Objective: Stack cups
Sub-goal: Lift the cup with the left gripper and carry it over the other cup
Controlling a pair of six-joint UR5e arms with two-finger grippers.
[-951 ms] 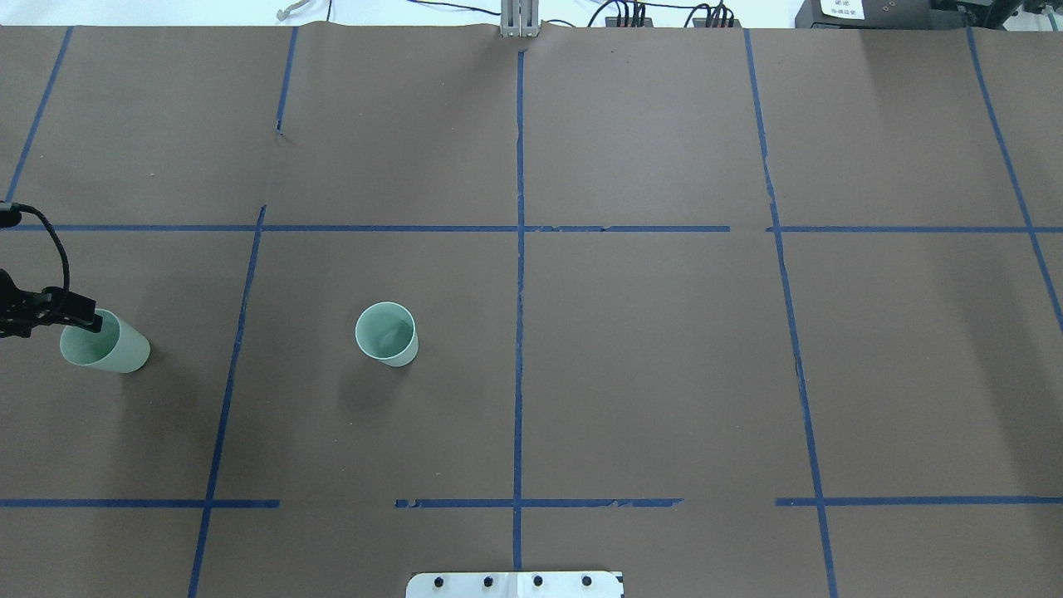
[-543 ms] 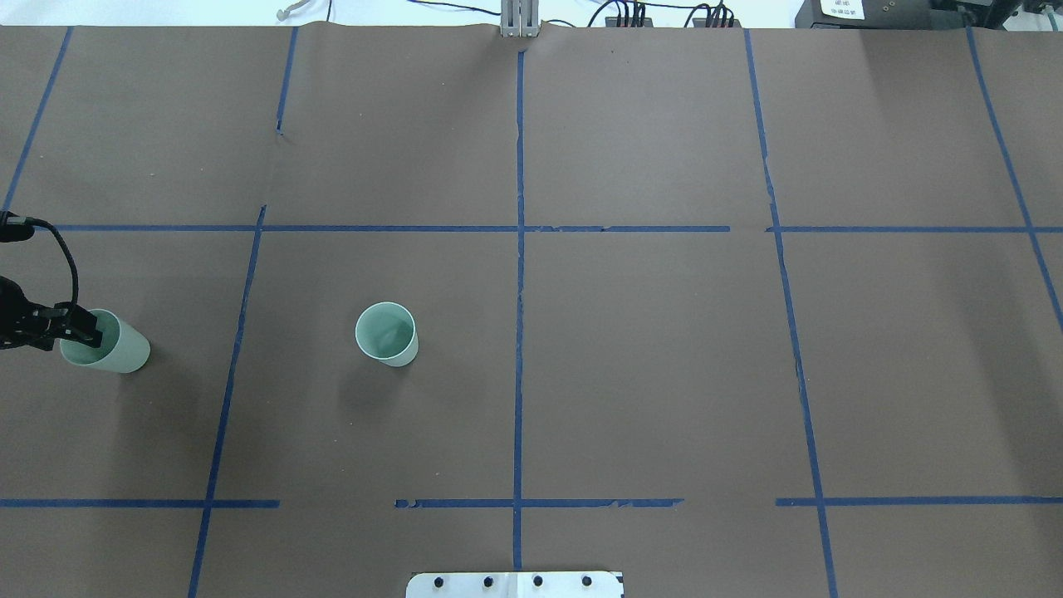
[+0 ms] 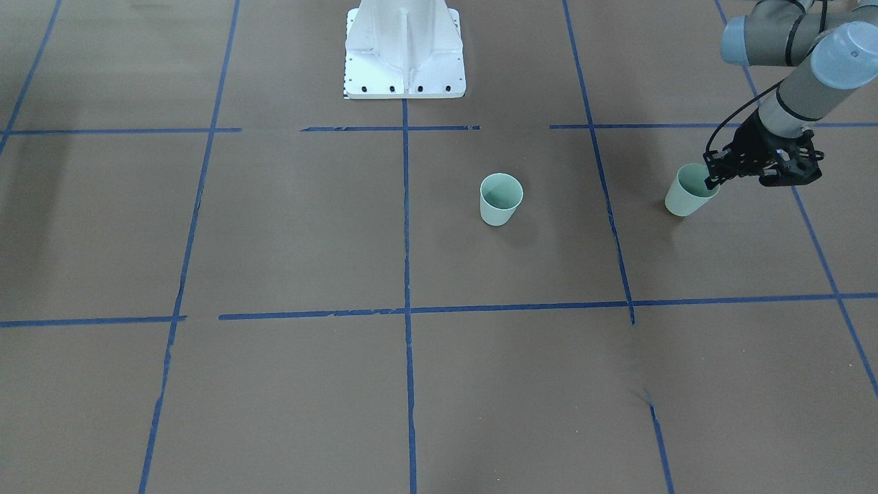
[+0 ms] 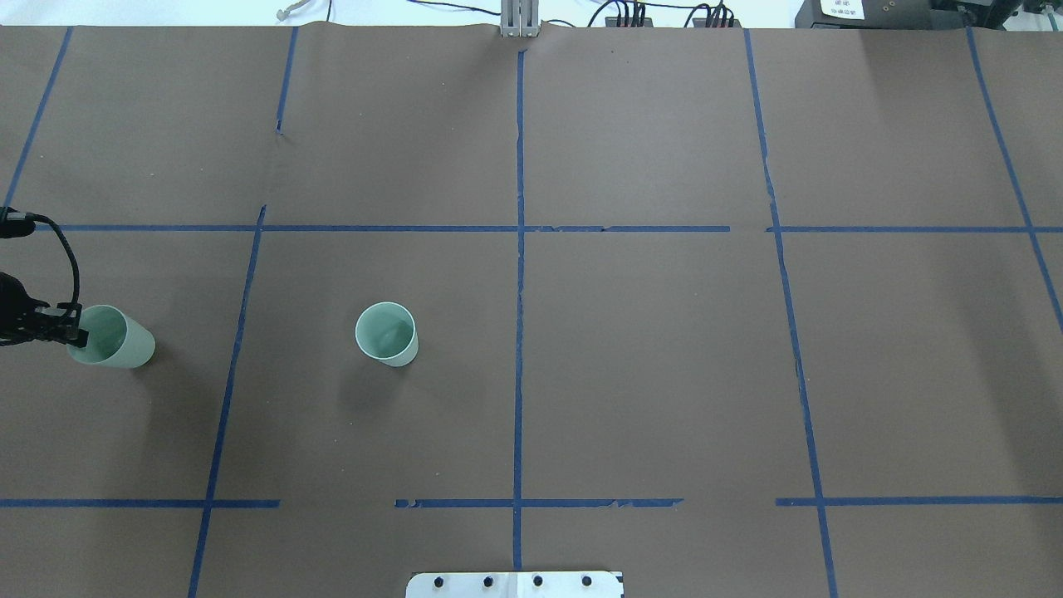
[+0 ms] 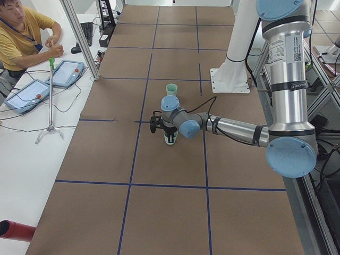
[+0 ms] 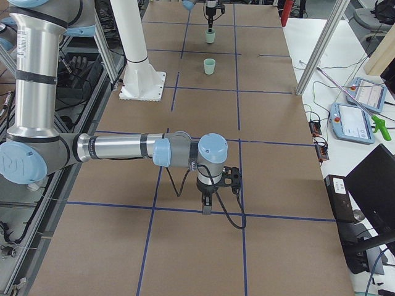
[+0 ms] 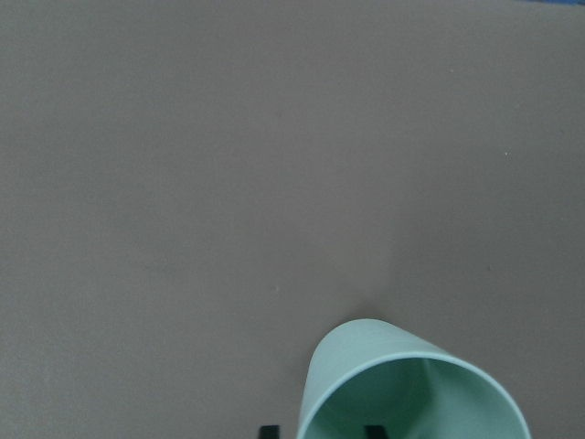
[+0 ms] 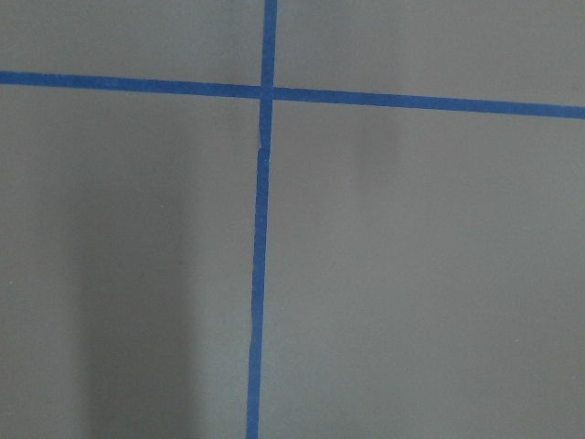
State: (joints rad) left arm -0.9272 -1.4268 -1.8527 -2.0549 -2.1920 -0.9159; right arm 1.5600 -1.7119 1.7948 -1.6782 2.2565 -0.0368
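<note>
— Count them for me, starting at the robot's left.

— Two cups, two arms, two pincers, one white pedestal (image 3: 405,48). Farthest out on the pedestal's left stands the outer cup (image 3: 686,199), mouth up on the table (image 4: 664,374). The left pincer (image 3: 712,182) hangs at its rim, closed. In the wrist view one fingertip (image 7: 268,431) sits outside the cup's wall and the other inside, so it pinches the wall.

— And the second cup?

— The inner cup (image 4: 387,334) stands upright, also left of the pedestal and out in front of it, but much nearer to it. It is well apart from the outer cup.

— What lies between the two?

— Bare brown paper and one line of blue tape (image 4: 237,349).

— The surface as a whole?

— Brown paper covers the table, and the tape rules it into large squares.

— To the pedestal's right?

— The right arm (image 6: 117,148) reaches out, and the right pincer (image 6: 207,206) points down from well above the table, far from both cups. Only a side view shows it, so I cannot tell whether it is spread or pressed together.

— And around the table?

— Along the long side facing the pedestal, a white bench (image 5: 26,154) carries two pendants (image 5: 66,71) and loose cables. One operator (image 5: 18,37) in a yellow shirt sits at it.
</note>
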